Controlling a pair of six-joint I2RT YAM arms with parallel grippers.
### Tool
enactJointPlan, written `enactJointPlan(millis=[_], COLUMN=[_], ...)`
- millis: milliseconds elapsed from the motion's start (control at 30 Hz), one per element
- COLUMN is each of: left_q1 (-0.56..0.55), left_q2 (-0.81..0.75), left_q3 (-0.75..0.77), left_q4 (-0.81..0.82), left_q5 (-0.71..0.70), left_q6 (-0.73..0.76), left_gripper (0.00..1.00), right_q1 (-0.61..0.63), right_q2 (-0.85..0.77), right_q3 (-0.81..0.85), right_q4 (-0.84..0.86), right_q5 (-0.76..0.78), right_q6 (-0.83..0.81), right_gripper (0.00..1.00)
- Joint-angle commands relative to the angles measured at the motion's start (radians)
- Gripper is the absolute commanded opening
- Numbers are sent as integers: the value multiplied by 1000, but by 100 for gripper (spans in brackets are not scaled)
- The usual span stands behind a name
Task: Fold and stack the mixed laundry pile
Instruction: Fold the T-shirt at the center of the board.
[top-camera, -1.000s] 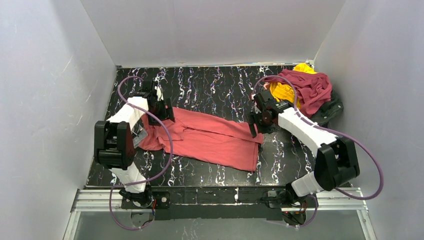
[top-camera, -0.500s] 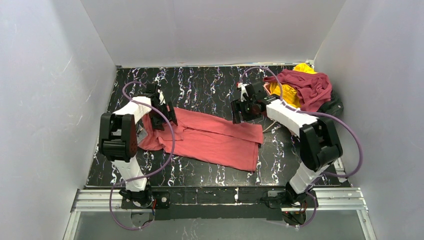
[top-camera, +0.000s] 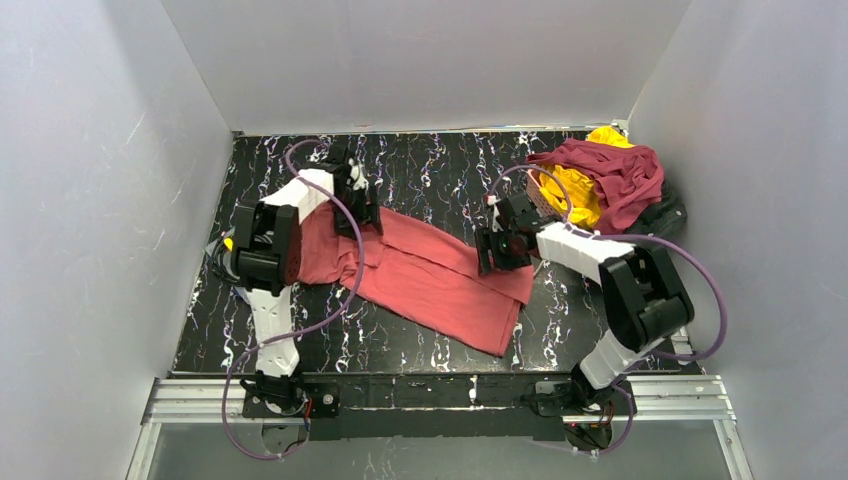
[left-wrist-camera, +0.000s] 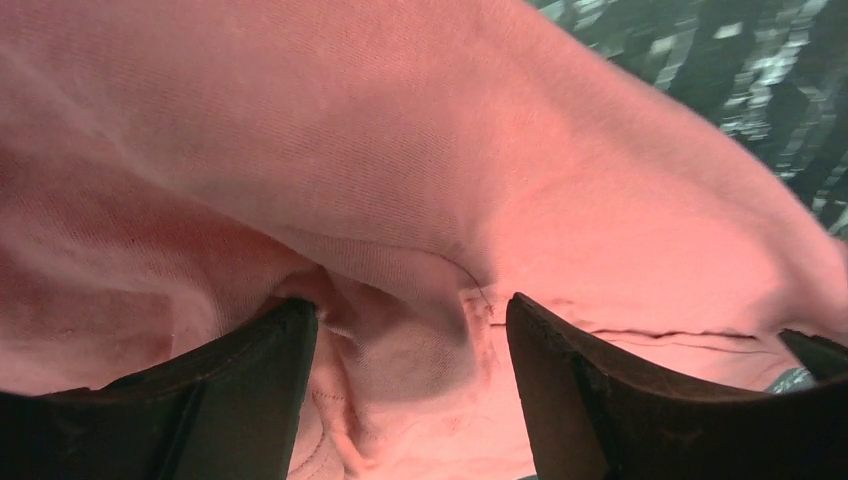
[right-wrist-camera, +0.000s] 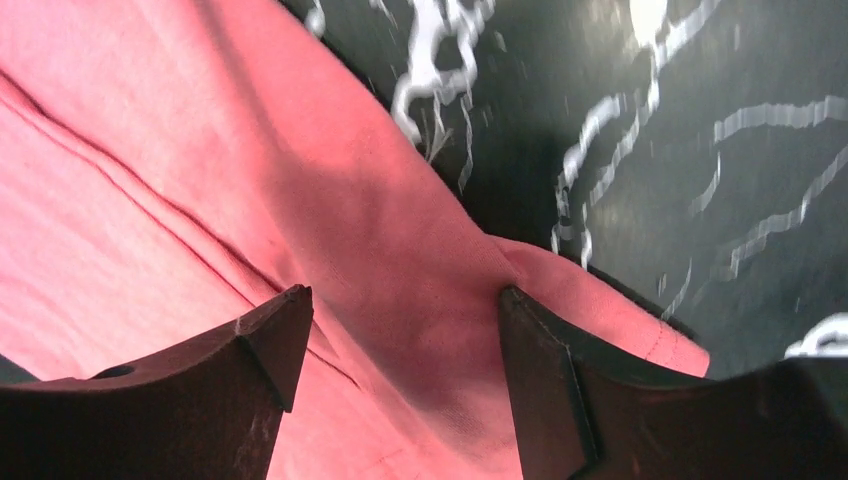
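Carries the left gripper further back and rightward than a second ago, onto the far edge of the salmon-red shirt. Brings the right gripper back from its swing toward the rear half a second ago, down onto the shirt's right-hand corner. Shifts the shirt in the process: now lying more diagonally across the table, with its left part bunched beside the left arm. Holds both pairs of jaws spread: on the left, straddling a raised ridge of cloth without clamping it; on the right, pressing on the rumpled cloth near a corner with dark tabletop beyond. Leaves the rest of the laundry pile, maroon, yellow and black, heaped in the far right corner. Looks like lining up a two-point pinch for a further fold; nothing stacked yet.
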Motion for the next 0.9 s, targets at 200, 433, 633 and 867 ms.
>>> enactJointPlan(millis=[200, 433, 633, 867], left_q1=[-94, -88, -52, 17], left_q2=[117, -180, -181, -64], left_q3=[198, -2, -123, -168], left_q4=[-21, 49, 123, 192], left_q5=[131, -45, -58, -53], left_q6=[137, -65, -183, -240], left_gripper=[67, 71, 71, 70], right_q1=[-3, 4, 20, 35], right_q2=[-306, -402, -332, -273], right_q3=[-213, -129, -146, -235], right_q4=[-163, -181, -104, -16], right_q5=[64, 34, -73, -161], right_q6=[130, 58, 53, 83], right_gripper=[83, 85, 71, 66])
